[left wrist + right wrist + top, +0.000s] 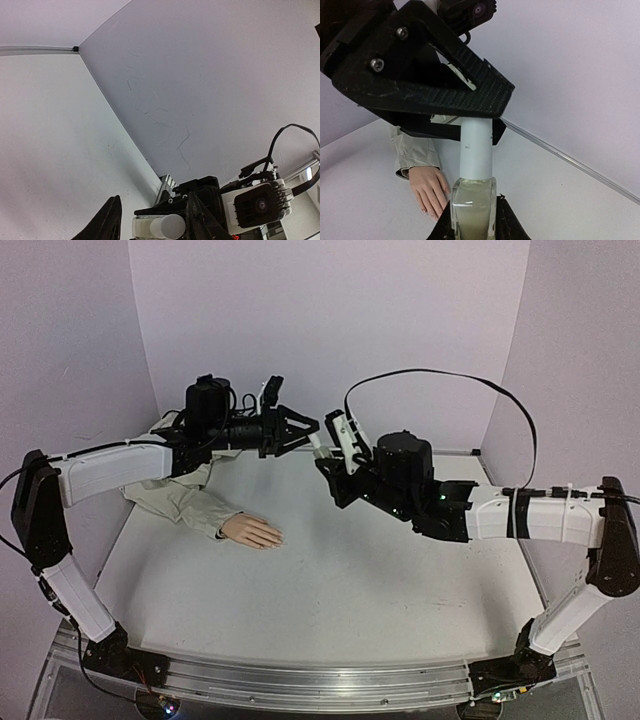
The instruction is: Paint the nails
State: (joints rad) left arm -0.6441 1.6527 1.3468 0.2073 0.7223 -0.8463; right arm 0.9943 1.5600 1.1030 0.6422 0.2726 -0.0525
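A peach mannequin hand [252,531] in a beige sleeve [180,498] lies palm down on the white table, left of centre. Its nails [432,216] show small at the fingertips in the right wrist view. My right gripper [335,468] is raised above the table, shut on a small glass bottle [472,210] with a white cap [476,147]. My left gripper [305,430] meets it from the left, its jaws standing round the cap [167,226]. One finger [200,220] sits against the cap. The other finger [107,222] stands off with a visible gap.
White walls enclose the table at the back and on both sides, with a metal rail [570,160] along the back right edge. A black cable [440,375] loops above the right arm. Both arms cross the middle of the table at about bottle height.
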